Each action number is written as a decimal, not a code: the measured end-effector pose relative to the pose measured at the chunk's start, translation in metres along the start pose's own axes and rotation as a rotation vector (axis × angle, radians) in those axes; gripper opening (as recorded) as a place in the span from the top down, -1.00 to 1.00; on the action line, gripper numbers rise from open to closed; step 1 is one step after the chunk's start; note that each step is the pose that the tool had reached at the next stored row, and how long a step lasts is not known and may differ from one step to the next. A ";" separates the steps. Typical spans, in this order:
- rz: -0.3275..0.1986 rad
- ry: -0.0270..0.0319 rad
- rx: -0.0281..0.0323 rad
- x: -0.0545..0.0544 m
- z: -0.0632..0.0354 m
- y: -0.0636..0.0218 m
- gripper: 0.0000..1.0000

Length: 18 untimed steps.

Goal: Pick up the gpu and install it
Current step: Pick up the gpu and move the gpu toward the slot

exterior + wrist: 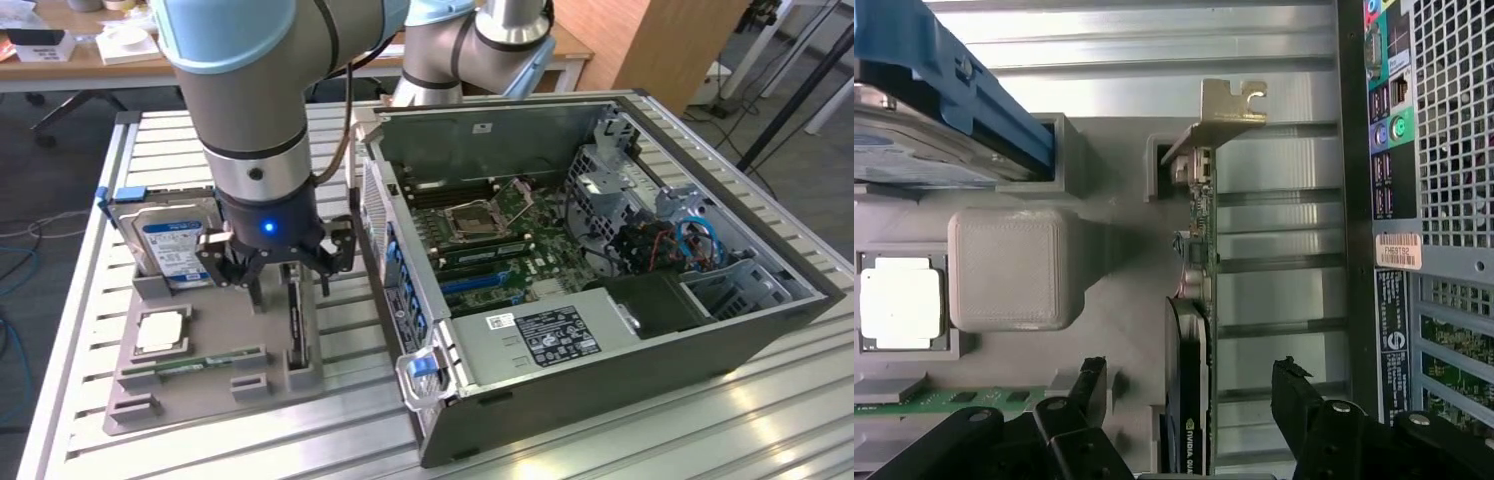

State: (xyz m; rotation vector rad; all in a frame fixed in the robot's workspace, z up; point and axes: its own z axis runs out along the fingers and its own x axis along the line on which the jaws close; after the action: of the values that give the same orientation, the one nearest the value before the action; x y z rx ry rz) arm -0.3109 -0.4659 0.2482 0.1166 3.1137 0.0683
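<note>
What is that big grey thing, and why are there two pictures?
That is a robot arm. One picture is from a camera standing nearby; the other is from a camera on the arm's wrist, looking past its fingers. On the table stands an open computer case. Beside it a grey holder keeps parts: a hard drive, a square chip, a green memory stick and the gpu, a thin dark card standing on edge. The fingers are open, one on each side of the gpu, holding nothing.

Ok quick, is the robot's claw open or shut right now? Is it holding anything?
Gripper: open, holding nothing; its fingers sit either side of the gpu.
</note>
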 end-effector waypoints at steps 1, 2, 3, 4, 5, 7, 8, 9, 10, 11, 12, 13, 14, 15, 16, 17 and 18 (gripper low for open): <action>0.000 0.0001 0.0001 0.000 -0.0001 -0.0013 -0.52; 0.000 -0.0001 0.0001 0.000 -0.0001 -0.0012 -0.52; 0.000 -0.0001 0.0001 0.000 0.0000 -0.0012 -0.52; 0.000 -0.0001 0.0000 0.000 0.0001 -0.0013 -0.52; 0.000 -0.0002 -0.0001 0.000 0.0006 -0.0013 -0.52; 0.000 0.0000 0.0001 0.000 0.0015 -0.0014 -0.52; 0.000 0.0001 0.0001 0.000 0.0015 -0.0014 -0.52; 0.000 0.0001 0.0002 0.000 0.0015 -0.0014 -0.52; 0.000 0.0001 0.0002 0.000 0.0015 -0.0014 -0.52; 0.000 0.0001 0.0001 0.000 0.0015 -0.0014 -0.52; 0.000 0.0000 0.0001 0.000 0.0016 -0.0014 -0.52; 0.000 -0.0004 -0.0004 0.000 0.0027 -0.0014 -0.52; 0.000 -0.0003 -0.0002 0.000 0.0039 -0.0014 -0.52; 0.000 -0.0002 -0.0001 0.000 0.0051 -0.0015 -0.52; 0.000 -0.0001 -0.0001 0.000 0.0063 -0.0016 -0.52; 0.000 -0.0001 -0.0001 0.000 0.0074 -0.0016 -0.52; 0.000 -0.0001 0.0000 0.000 0.0086 -0.0017 -0.52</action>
State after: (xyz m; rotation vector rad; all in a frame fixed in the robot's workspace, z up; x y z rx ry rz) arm -0.3109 -0.4672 0.2396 0.1165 3.1136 0.0684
